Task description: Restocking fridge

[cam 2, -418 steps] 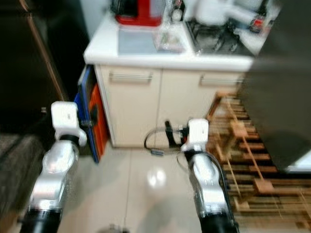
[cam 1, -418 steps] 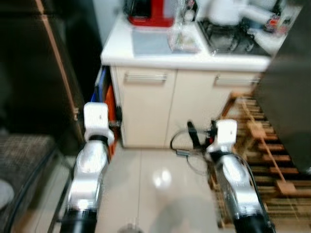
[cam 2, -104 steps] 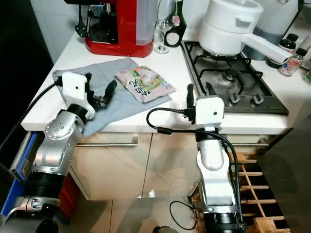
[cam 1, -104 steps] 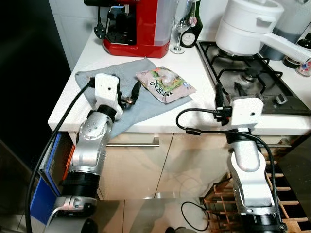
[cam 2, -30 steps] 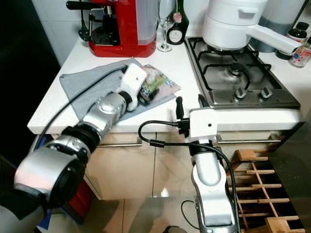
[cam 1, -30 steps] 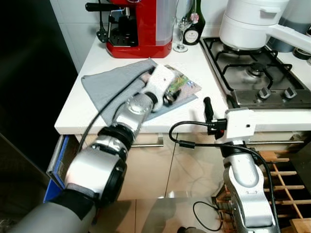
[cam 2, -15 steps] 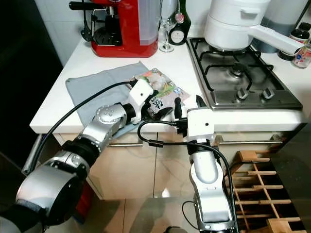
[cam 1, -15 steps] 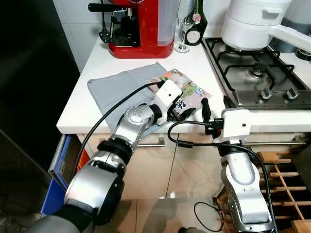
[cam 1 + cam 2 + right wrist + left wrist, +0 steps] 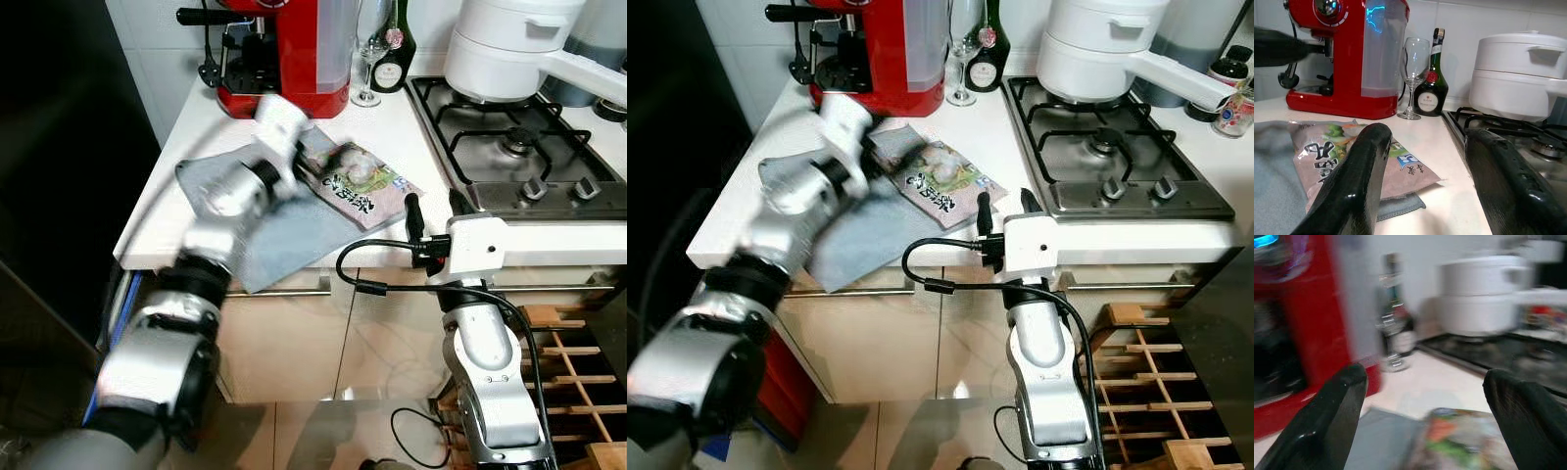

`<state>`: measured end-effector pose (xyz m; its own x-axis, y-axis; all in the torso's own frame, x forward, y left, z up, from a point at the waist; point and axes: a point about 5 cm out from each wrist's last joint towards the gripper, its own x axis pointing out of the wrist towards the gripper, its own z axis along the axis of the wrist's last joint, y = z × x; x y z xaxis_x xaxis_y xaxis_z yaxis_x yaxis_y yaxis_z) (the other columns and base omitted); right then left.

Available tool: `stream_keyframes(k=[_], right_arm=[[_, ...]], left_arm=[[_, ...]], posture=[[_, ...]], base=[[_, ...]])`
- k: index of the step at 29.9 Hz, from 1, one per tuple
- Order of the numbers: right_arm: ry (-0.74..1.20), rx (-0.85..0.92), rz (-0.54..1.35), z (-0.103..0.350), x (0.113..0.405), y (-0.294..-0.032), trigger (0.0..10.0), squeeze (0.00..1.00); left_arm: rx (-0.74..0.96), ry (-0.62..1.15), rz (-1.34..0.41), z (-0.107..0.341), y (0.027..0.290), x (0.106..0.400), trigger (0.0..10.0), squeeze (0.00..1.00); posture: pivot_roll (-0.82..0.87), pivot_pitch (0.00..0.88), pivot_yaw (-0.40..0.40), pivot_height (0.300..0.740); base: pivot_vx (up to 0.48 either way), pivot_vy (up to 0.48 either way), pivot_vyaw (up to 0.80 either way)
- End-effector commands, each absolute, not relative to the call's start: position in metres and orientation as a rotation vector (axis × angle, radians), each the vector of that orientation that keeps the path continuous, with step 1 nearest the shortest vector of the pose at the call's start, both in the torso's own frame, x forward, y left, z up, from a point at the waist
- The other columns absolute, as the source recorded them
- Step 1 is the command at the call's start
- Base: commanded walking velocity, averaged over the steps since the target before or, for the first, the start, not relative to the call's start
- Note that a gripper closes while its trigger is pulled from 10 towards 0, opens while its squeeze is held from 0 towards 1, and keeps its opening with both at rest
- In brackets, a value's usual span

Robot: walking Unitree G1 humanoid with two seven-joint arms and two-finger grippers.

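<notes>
My left end effector, blurred in the head view, sits over the grey cloth on the white worktop, at the far-left edge of the food packet. Packet: flat, glossy printed plastic, lying partly on the cloth, in front of the red coffee machine. My right end effector hovers at the worktop's front edge, just near of the packet, fingers parted, holding nothing.

Left wrist view: my two black fingers spread wide, nothing gripped; the packet lies between and beyond them, soft-focus. Wine glass and white pot behind.

Right wrist view: rounded glossy fingers apart, empty. Packet flat just ahead, one corner overhanging the folded cloth. Dark green bottle beside the stemmed glass; hob alongside.
</notes>
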<state>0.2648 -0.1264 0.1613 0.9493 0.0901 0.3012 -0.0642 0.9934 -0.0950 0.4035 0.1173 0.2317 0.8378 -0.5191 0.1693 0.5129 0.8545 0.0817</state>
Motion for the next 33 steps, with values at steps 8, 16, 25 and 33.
stream_keyframes(k=[8,16,25,33], right_arm=[[-0.323,-0.059,0.077,0.164,0.263,-0.132,10.0,0.0],[-0.325,-0.056,0.08,0.165,0.262,-0.131,10.0,0.0],[-0.313,-0.053,0.102,0.162,0.26,-0.126,10.0,0.0],[-0.301,-0.05,0.101,0.16,0.257,-0.125,10.0,0.0]], left_arm=[[-0.324,0.017,-0.462,0.188,0.126,0.405,10.0,0.0],[-0.431,0.02,-0.502,0.191,0.108,0.406,10.0,0.0],[-0.39,0.099,-0.49,0.181,0.09,0.405,10.0,0.0],[-0.459,0.149,-0.425,0.171,0.088,0.403,10.0,0.0]], posture=[[-0.18,0.0,0.037,0.74],[-0.19,0.0,0.037,0.74],[-0.2,0.0,0.052,0.74],[-0.2,0.0,0.055,0.74]], base=[[0.0,0.0,0.0],[0.0,0.0,0.0],[0.0,0.0,0.0],[0.0,0.0,0.0]])
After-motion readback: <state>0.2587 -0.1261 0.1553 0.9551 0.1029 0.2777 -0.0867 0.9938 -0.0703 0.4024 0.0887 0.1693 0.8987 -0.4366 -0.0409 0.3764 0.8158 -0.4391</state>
